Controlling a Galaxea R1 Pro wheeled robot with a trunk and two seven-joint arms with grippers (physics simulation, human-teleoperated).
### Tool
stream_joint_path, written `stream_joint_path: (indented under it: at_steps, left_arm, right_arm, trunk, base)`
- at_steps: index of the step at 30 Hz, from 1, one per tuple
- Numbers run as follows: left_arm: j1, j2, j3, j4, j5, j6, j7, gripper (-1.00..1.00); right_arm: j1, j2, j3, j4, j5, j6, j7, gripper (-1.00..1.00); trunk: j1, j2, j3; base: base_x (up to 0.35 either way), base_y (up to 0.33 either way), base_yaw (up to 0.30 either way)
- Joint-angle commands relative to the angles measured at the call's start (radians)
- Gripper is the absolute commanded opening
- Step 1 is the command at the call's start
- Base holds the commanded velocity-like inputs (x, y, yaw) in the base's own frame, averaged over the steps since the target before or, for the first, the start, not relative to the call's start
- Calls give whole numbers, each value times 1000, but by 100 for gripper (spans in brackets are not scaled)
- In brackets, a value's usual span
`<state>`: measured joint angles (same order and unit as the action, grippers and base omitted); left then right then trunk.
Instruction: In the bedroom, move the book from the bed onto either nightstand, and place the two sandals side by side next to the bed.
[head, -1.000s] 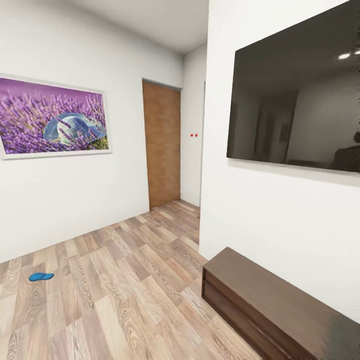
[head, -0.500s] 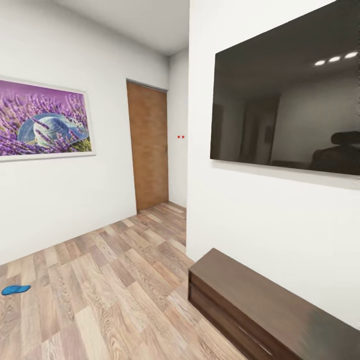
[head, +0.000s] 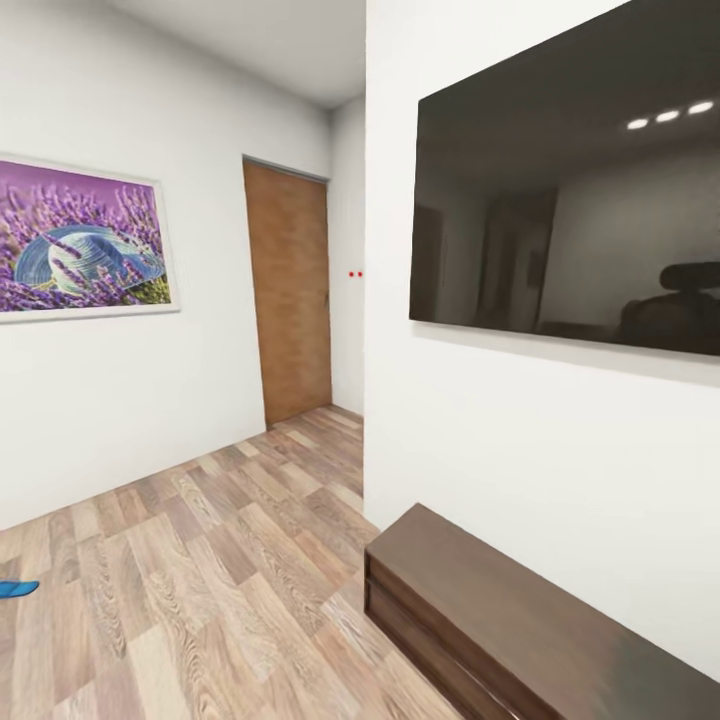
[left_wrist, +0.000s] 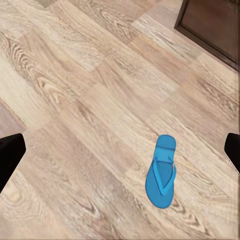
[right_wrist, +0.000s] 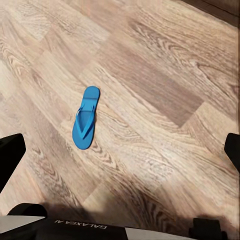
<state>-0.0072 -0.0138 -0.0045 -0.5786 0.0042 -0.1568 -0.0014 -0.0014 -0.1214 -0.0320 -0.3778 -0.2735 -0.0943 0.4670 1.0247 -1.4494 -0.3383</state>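
The robot is on its way; no sandal is picked up yet. One blue sandal (left_wrist: 161, 171) lies on the plank floor (left_wrist: 75, 75) below the left end effector (left_wrist: 120, 152), at 5 o'clock of its view centre. The right end effector (right_wrist: 120, 150) sees a sandal (right_wrist: 85, 118) at 10 o'clock. Both end effectors stand wide and empty. Next: approach and descend over one sandal.

Sandal (head: 15, 589) on floor (head: 200, 580), far left of cabinet (head: 520, 630).

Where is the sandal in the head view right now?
The sandal lies on the plank floor at the far left edge, below the lavender picture.
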Motion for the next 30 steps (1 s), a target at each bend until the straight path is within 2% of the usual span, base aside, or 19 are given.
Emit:
stream_joint_path:
  at_steps: [1,17,30]
  left_arm:
    - [-1,0,-1,0,0,-3,0,100]
    - [-1,0,-2,0,-1,-3,0,100]
    - [-1,0,0,0,-2,-2,0,100]
  right_arm:
    - [0,0,-3,0,-4,0,6,100]
    - [0,0,-2,0,-4,-1,7,100]
    - [0,0,-3,0,-4,-2,7,100]
  trunk:
    - [0,-1,-1]
    - [0,-1,-1]
    - [0,-1,-1]
  base:
    - [144,-178,0]
    - [27,-204,0]
    - [0,-20,0]
